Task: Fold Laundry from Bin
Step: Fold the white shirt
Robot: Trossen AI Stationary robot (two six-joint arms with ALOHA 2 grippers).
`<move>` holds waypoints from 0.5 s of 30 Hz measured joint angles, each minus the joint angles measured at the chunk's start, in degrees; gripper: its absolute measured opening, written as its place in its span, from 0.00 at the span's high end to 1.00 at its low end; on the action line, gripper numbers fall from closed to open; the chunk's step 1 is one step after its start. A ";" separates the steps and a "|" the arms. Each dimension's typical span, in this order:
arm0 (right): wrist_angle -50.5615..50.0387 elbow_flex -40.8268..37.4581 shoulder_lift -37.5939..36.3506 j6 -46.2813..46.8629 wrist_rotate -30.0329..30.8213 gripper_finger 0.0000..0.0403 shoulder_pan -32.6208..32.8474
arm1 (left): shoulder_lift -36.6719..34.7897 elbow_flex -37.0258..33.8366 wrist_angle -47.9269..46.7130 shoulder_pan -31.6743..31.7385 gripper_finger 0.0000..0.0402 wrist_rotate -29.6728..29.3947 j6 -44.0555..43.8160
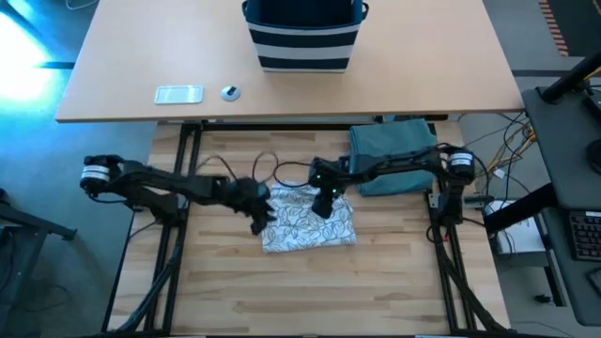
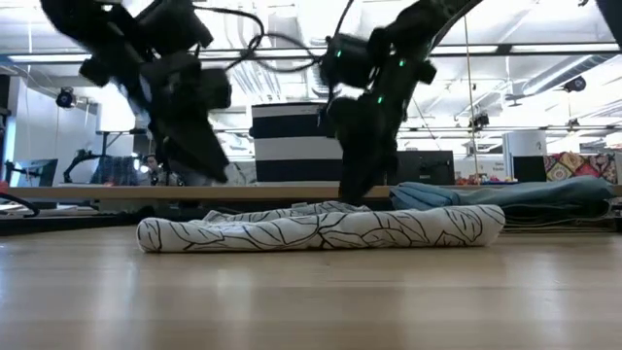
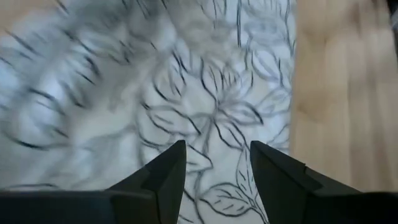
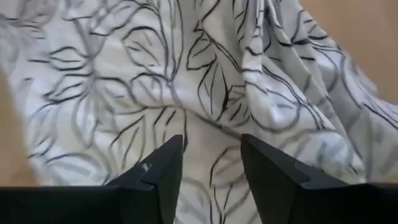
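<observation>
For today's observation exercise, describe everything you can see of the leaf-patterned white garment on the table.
The leaf-patterned garment is soft white cloth printed with black outlined leaves. It lies folded into a rough rectangle, flat on the light wooden table, with wrinkles along its far edge and rounded folded ends. The left gripper is at its left edge and the right gripper over its far edge, both open just above it, gripping nothing. A folded teal garment lies apart.

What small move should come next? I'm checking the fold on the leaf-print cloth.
Probably close the right tool on the cloth. The left tool and right tool stand open just above the folded leaf-print garment, gripping nothing, and it lies flat beside the teal garment. Then head to the bin.
</observation>
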 joint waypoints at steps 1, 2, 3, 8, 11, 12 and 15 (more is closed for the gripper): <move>0.51 0.06 0.92 -0.10 0.60 0.62 -0.03 | 1.42 -0.74 1.80 -1.01 0.60 -0.22 -0.82; 0.65 0.07 1.78 -0.35 2.13 0.65 -0.10 | 3.10 -1.29 3.70 -1.82 0.60 -0.24 -1.47; 0.74 0.08 2.83 -0.87 4.45 0.68 -0.20 | 4.66 -1.79 4.97 -2.47 0.61 -0.28 -2.13; -1.03 2.44 5.01 -3.10 19.69 0.86 -3.45 | 13.41 -1.50 4.97 -5.60 0.63 1.35 -1.96; -2.26 3.98 4.54 -3.81 19.22 0.94 -6.25 | 17.12 -1.10 6.46 -6.58 0.63 2.57 -2.08; -2.67 4.37 4.33 -3.95 18.31 0.96 -7.06 | 17.70 -1.08 6.79 -6.65 0.64 2.68 -2.52; -3.72 5.31 4.13 -4.00 13.94 0.97 -8.59 | 17.50 -1.14 6.86 -6.63 0.64 2.66 -3.36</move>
